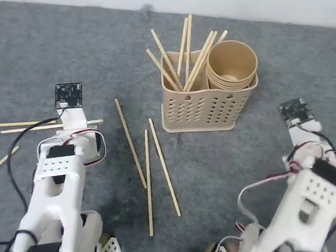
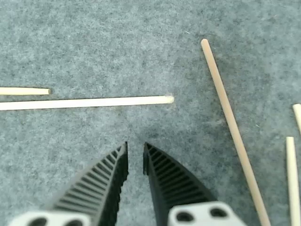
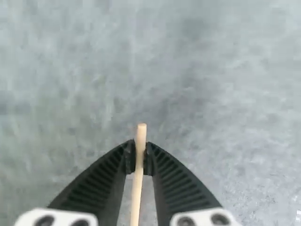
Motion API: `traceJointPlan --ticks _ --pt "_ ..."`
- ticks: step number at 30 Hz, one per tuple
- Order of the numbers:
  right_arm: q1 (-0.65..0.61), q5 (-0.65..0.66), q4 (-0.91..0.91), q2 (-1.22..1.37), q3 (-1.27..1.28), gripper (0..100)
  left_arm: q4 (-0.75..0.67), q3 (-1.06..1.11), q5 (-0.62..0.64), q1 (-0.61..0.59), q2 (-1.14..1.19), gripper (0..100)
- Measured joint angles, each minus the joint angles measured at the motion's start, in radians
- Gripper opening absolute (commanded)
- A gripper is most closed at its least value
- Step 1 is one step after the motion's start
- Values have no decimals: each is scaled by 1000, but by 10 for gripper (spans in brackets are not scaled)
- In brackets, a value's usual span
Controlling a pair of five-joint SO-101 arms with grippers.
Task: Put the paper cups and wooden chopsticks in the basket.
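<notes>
Your right claw (image 3: 136, 153) is pinching a slim pale wooden chopstick (image 3: 139, 134) close to its blunt end, with only a short stub poking past the tips over the grey felt-covered bench (image 3: 211, 70). Your left claw (image 2: 135, 151) is hanging just above the bench with its ribbed fingers parted only a little and nothing between them. A second pale chopstick (image 2: 94, 101) is lying crosswise just ahead of it, and a third chopstick (image 2: 230, 127) is running off at an angle beside it.

From above, three loose sticks (image 1: 148, 182) are lying between the arms, in front of the beige perforated plastic basket (image 1: 203, 112). That basket is already holding a nested stack of tan paper cups (image 1: 233, 64) and a bundle of chopsticks (image 1: 187, 52) leaning upright. Further sticks (image 1: 18, 125) are lying out by the left arm.

You are dealing, I judge, with light, stiff, smooth sticks that are liable to roll or pivot in a loose pinch. Gripped near the end, as the right one is, the long tail is probably wanting to swing, so squeeze firmly. For those on the bench, you are better off taking hold near the middle, fingers straddling the stick.
</notes>
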Motion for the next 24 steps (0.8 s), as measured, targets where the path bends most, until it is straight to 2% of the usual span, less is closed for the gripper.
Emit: traceJointPlan --ticks 9,14,19,24 --pt "-199 -520 31 -451 0 8 0 0 0 0 0 50" --pt "-345 -756 -18 -654 0 8 0 0 0 0 0 51" --pt "-456 -991 -238 -784 0 7 0 0 0 0 0 51" --pt "-594 -1178 -552 -795 0 7 0 0 0 0 0 51"
